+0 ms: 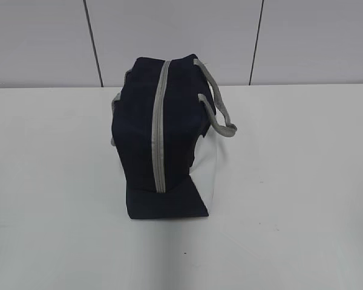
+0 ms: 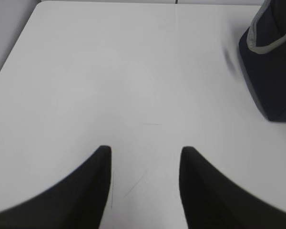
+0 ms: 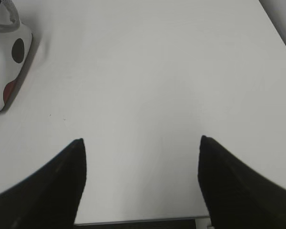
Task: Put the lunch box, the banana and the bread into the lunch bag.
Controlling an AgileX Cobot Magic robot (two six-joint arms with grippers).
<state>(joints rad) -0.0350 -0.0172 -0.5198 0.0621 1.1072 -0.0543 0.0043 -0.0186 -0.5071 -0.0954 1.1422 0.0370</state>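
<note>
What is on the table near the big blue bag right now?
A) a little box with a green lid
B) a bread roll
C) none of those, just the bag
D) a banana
C. In the exterior view only the lunch bag stands on the white table, its grey zipper running closed along the top, and both wrist views show bare table beside it.

the left gripper [image 2: 145, 150] points forward and down, its two dark fingers [image 2: 97, 186] apart with nothing between them. the right gripper [image 3: 140, 140] is angled likewise, its fingers [image 3: 229, 181] spread wider and empty.
</note>
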